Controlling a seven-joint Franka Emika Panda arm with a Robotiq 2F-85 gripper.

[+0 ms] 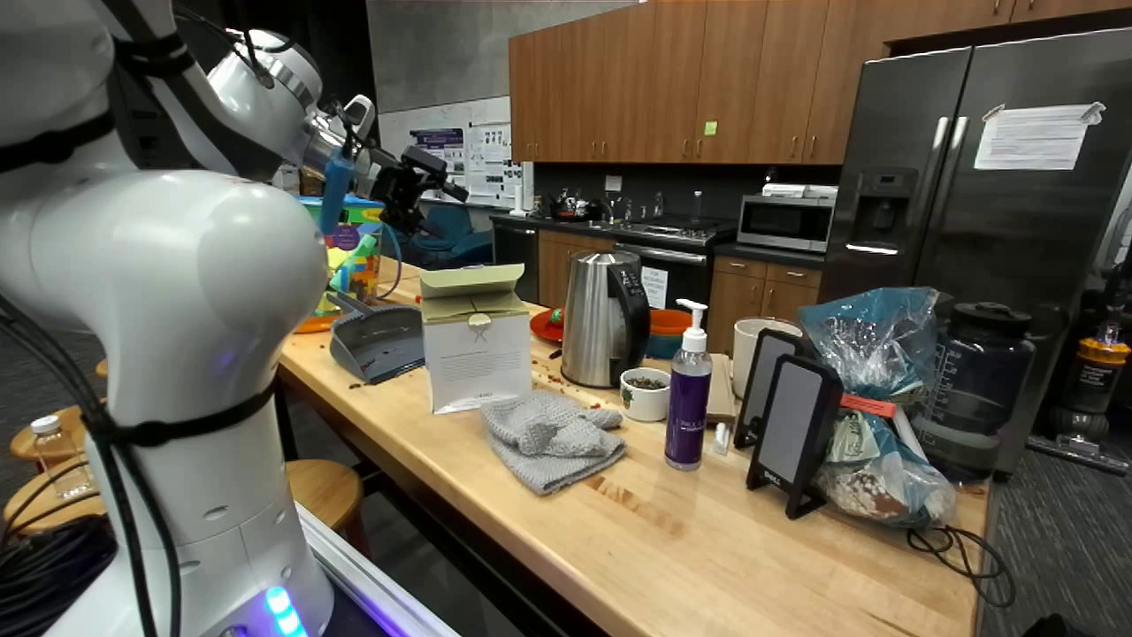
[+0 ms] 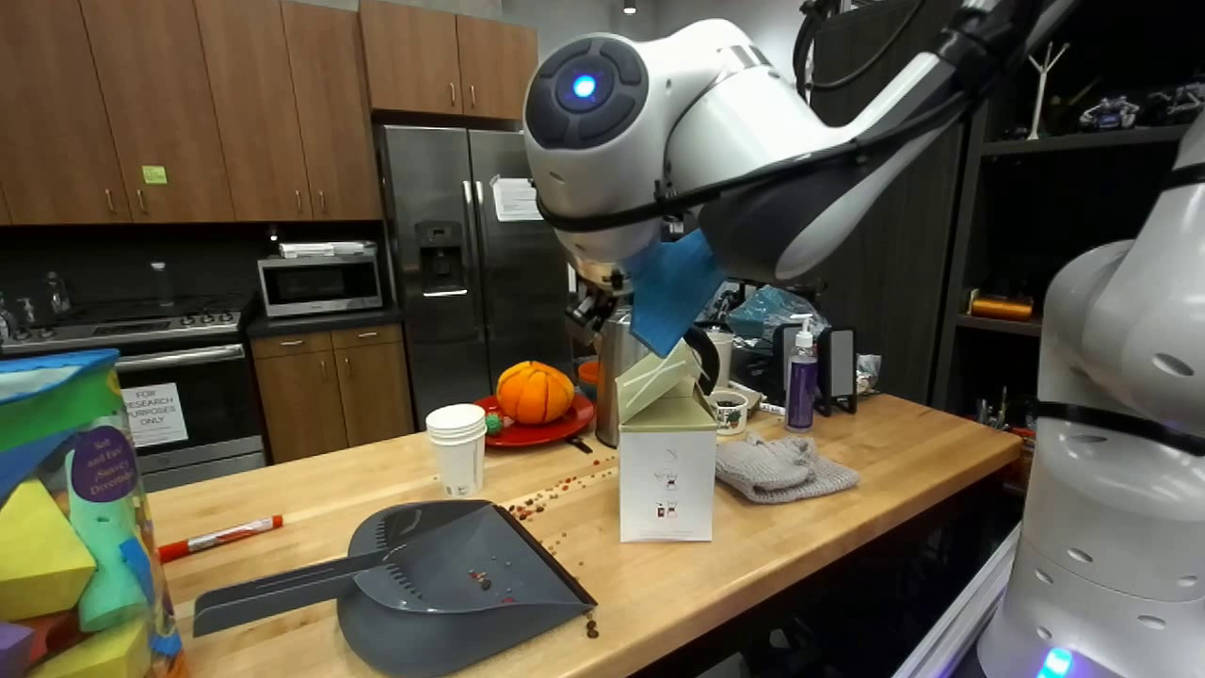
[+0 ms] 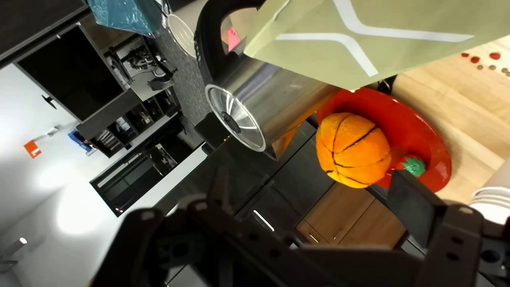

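My gripper (image 3: 314, 185) is open, its two fingers spread wide with nothing between them. It hangs in the air above the counter, touching nothing, in both exterior views. Ahead of it in the wrist view are an orange pumpkin (image 3: 352, 149) and a small red thing with a green top (image 3: 413, 166), both on a red plate (image 3: 432, 139). A steel kettle (image 3: 275, 93) with a black handle stands beside the plate. The raised green flap of a white box (image 1: 478, 363) covers part of the kettle in the wrist view. A blue piece of material (image 2: 673, 287) is attached near the wrist.
A grey dustpan (image 2: 452, 584) holds a few specks; more bits lie scattered near it. Stacked paper cups (image 2: 458, 452), a red marker (image 2: 221, 539) and a bag of foam blocks (image 2: 85, 527) stand around. Also present: grey towel (image 1: 553, 433), purple pump bottle (image 1: 688, 398), small bowl (image 1: 644, 402), speakers (image 1: 791, 429).
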